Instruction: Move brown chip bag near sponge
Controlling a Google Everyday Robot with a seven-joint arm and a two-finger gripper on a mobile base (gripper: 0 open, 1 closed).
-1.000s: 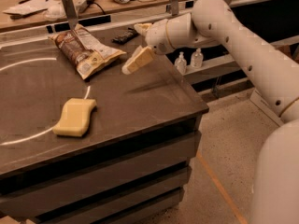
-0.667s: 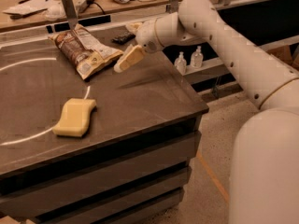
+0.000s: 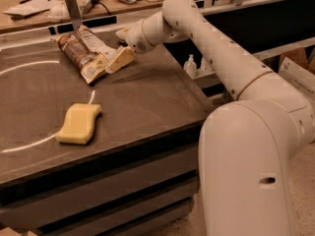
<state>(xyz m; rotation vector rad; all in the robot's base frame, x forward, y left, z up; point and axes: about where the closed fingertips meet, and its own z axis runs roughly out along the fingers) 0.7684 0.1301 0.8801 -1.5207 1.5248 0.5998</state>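
The brown chip bag (image 3: 82, 53) lies crumpled at the back of the dark table (image 3: 147, 102). The pale yellow sponge (image 3: 78, 123) lies nearer the front left, well apart from the bag. My gripper (image 3: 114, 50) is at the bag's right edge and open. Its lower cream finger (image 3: 121, 59) rests against the bag's right side and the upper finger (image 3: 122, 32) is behind it. The gripper holds nothing.
A grey metal upright (image 3: 73, 11) stands just behind the bag. A white arc (image 3: 29, 65) is drawn on the tabletop. Small bottles (image 3: 191, 65) sit on a shelf past the table's right edge. A cluttered bench (image 3: 34, 9) runs along the back.
My gripper has moved left across the back of the table, from beside the bag to its right edge. The bag and sponge have not moved.
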